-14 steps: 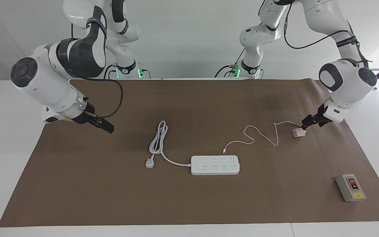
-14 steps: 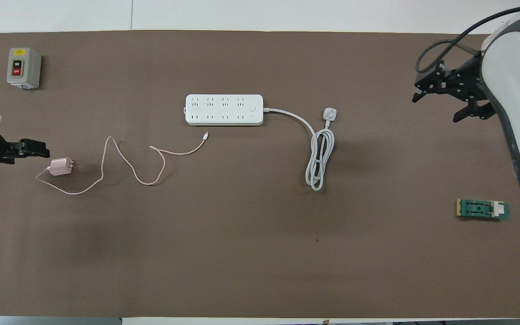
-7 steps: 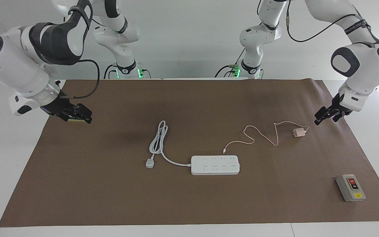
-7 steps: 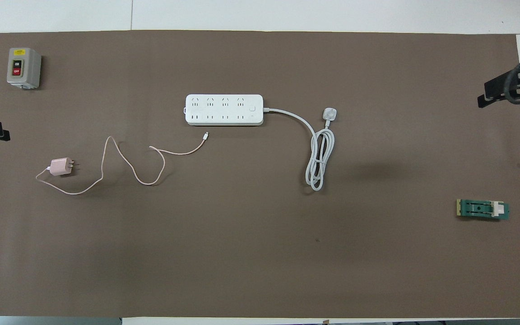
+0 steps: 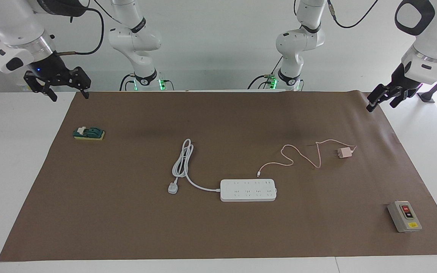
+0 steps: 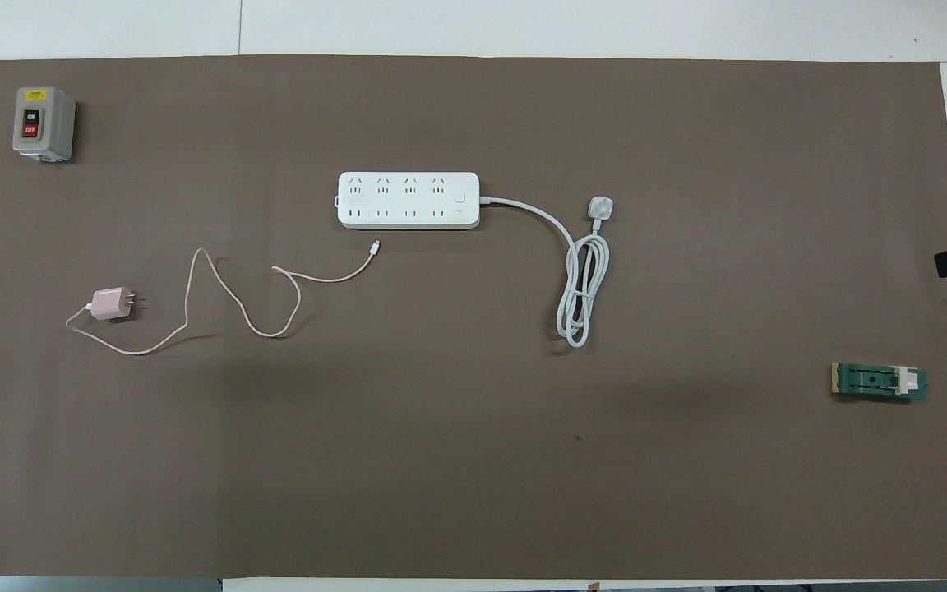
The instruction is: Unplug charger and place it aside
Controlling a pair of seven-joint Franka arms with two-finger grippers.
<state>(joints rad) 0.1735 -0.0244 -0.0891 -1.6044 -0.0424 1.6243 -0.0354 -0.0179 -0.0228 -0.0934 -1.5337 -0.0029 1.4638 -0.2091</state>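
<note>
The pale pink charger (image 5: 343, 152) lies on its side on the brown mat, unplugged, toward the left arm's end and nearer to the robots than the white power strip (image 5: 248, 190). Its thin pink cable (image 5: 298, 153) loops across the mat and ends just short of the strip. It also shows in the overhead view (image 6: 112, 302), as does the strip (image 6: 408, 200). My left gripper (image 5: 381, 104) is open and empty, raised over the mat's corner, well apart from the charger. My right gripper (image 5: 70, 96) is open and empty, raised over the mat's corner at its own end.
A white three-pin plug (image 5: 172, 188) with a coiled thick cord lies beside the strip. A grey switch box (image 5: 404, 216) stands far from the robots at the left arm's end. A small green part (image 5: 88, 133) lies at the right arm's end.
Both arms have risen and drawn back toward their bases. The left gripper has left the charger, which stays put. The right gripper no longer hides the green part in the facing view.
</note>
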